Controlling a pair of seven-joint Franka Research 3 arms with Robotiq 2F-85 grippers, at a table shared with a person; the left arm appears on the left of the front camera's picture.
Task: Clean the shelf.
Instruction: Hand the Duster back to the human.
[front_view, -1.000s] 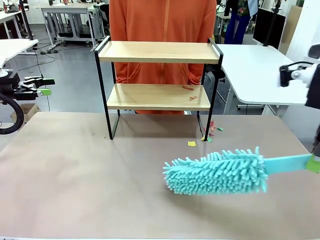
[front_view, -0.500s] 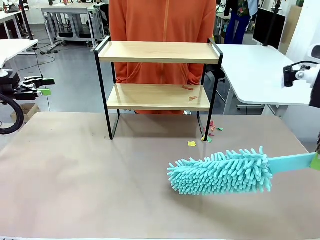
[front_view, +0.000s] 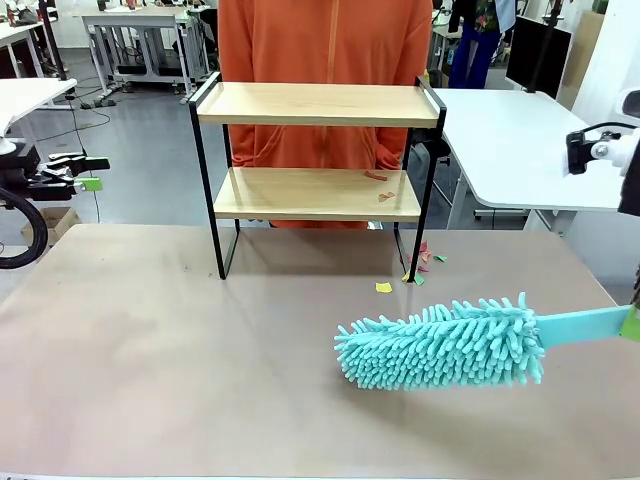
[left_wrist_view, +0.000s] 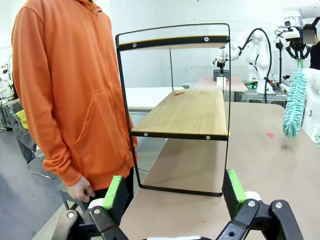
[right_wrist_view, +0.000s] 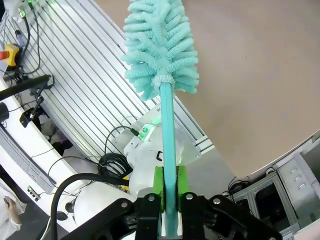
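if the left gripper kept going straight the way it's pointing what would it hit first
Probably the shelf. The open left gripper looks along the table at the rack's end, roughly level with the gap under its lower board, so the black end frame would likely come first. Depth is unclear; it might pass under that board instead.

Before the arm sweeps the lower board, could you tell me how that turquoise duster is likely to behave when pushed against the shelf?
The duster head looks like soft chenille fingers, so it would probably squash and flex. Its flat handle, clamped in the right pincer, seems thin and may bend. The shelf stands on slim legs, so a hard push could slide or tip it.
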